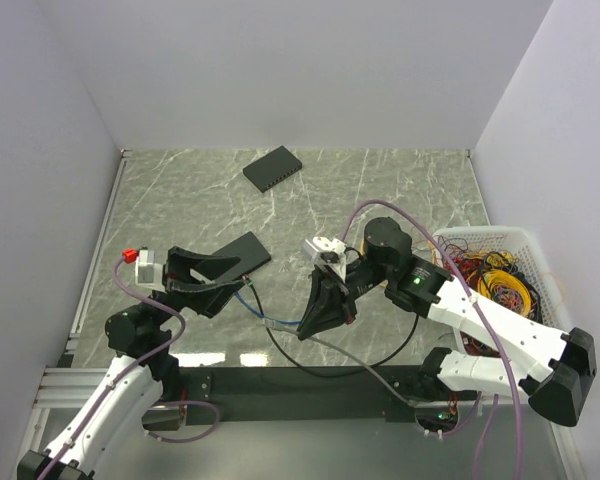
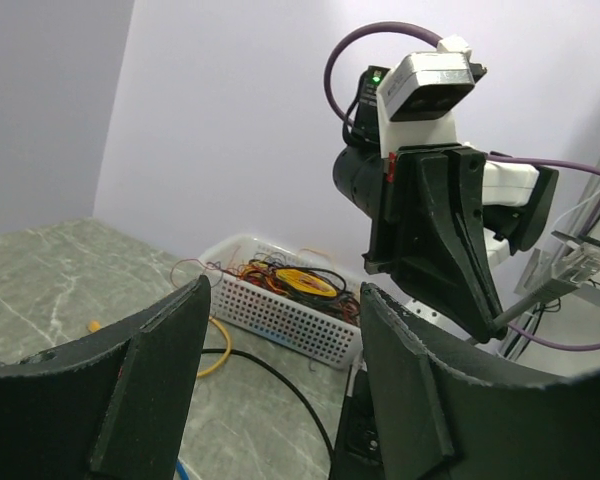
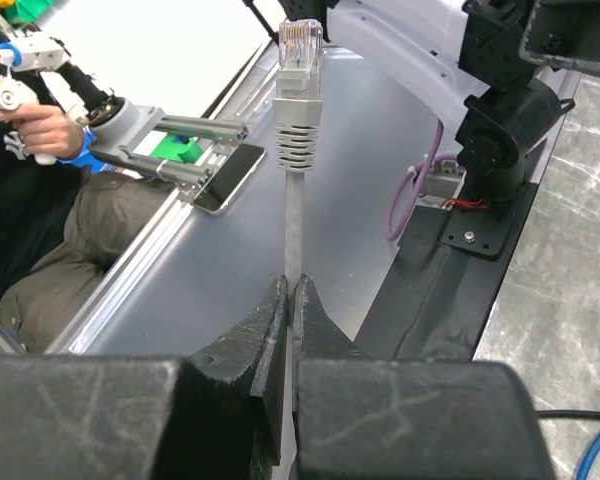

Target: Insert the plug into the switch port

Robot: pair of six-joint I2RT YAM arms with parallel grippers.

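Two pincers entered, right first.

Right gripper (image 3: pixel 290 292): jaws together, clamped on a thin grey cable (image 3: pixel 293 220). The part of the cable behind the fingertips shows in the overhead view, running on past the black fingers.

Plug (image 3: pixel 300 45): clear-bodied, on a ribbed grey boot. It stands straight out beyond the right fingertips, apart from them on a bare run of cable, in line with the jaws. In the left wrist view it shows at the frame's right edge, slightly blurred. In the overhead view it shows just beyond the right fingertips.

Left gripper (image 2: pixel 285 300): jaws apart, nothing between them, facing the right gripper. From above it sits at a flat black slab (image 1: pixel 248 250). It does not touch the slab.

Switch (image 1: pixel 272 168): dark oblong box at the far side of the table (image 1: pixel 400 190), well apart from both pincers and from the plug. Its ports are too small to make out.

Basket (image 1: pixel 528 238): white, full of tangled cables, partly covered by the right arm.

Yellow cable (image 2: pixel 218 348): short stretch on the table, with its end hidden behind a left finger.

Seated person (image 3: pixel 40 200): cropped at the frame's left edge.
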